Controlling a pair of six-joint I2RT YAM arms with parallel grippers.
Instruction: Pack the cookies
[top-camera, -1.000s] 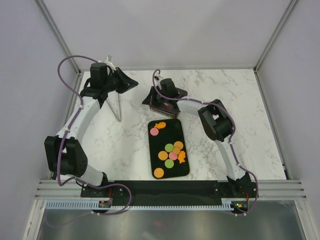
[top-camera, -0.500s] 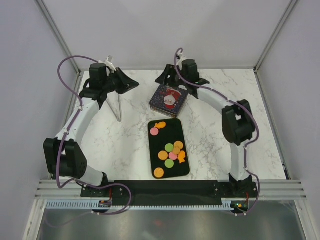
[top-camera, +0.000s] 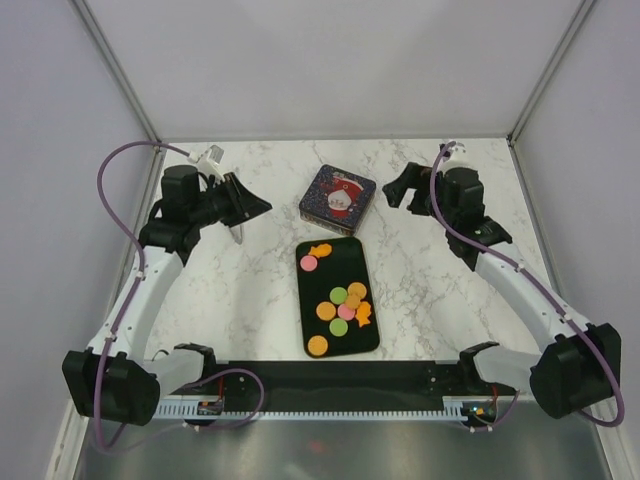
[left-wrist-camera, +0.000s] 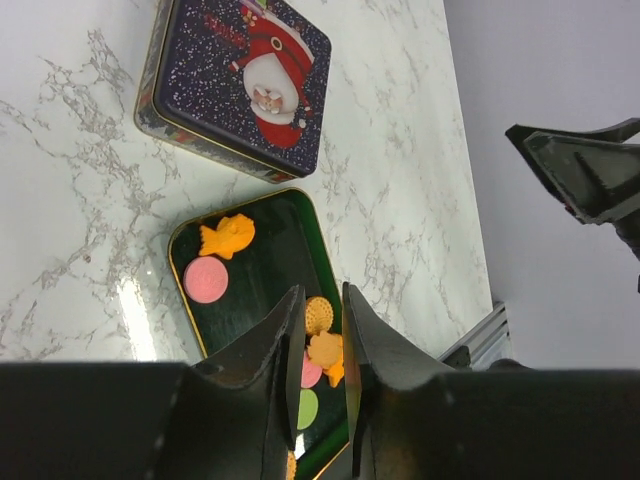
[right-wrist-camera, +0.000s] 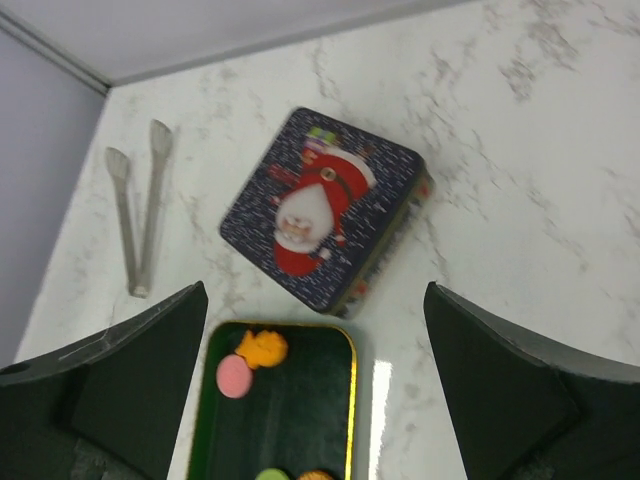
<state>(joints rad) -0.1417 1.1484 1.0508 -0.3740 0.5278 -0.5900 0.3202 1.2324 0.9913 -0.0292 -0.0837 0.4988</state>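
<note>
Closed Santa tin (top-camera: 337, 199) behind tray (top-camera: 340, 262) of cookies (top-camera: 345, 305); right claw (top-camera: 398, 186) wide open, left claw (left-wrist-camera: 320, 305) barely parted

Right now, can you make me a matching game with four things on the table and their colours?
Things:
1. tin
2. tongs
3. tray
4. fish-shaped cookie

Colours:
A. orange
B. silver
C. dark blue with a Santa picture
D. black

Pairs: 1-C, 2-B, 3-D, 4-A
</note>
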